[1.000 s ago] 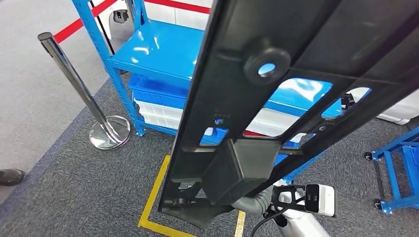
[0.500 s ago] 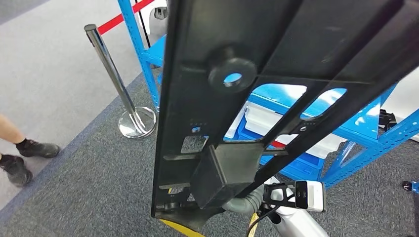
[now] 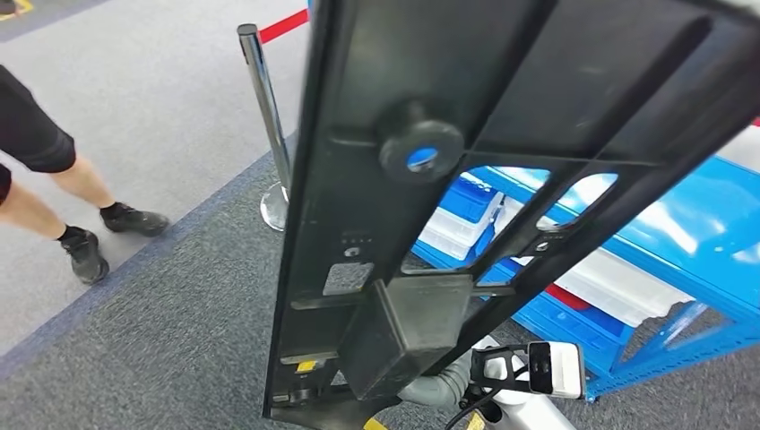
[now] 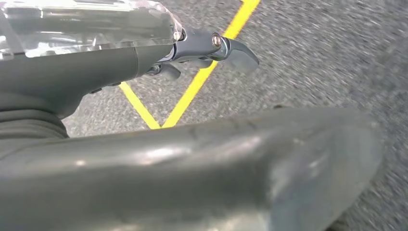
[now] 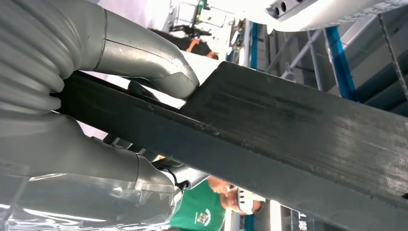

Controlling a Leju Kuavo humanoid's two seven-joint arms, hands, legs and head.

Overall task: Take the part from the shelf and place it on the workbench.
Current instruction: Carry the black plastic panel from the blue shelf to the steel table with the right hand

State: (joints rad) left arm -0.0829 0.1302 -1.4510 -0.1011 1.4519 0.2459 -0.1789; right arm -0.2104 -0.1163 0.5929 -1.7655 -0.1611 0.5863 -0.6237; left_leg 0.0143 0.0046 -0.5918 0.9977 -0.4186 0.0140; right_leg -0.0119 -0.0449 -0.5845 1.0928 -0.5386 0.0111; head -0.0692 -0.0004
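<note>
Grasping long black part (image 3: 502, 179) in right robot hand (image 5: 110, 110), thumb and fingers clamped across it, raised upright close ahead. Left robot hand (image 4: 207, 48) holding nothing over grey carpet; blue shelf (image 3: 708, 242) at 2 o'clock.

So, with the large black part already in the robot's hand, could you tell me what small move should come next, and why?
Probably keep carrying the black part onward toward the workbench, with the grip unchanged. The right hand clamps its edge, the blue shelf lies behind it, and a person walks close by, so go slowly.
</note>
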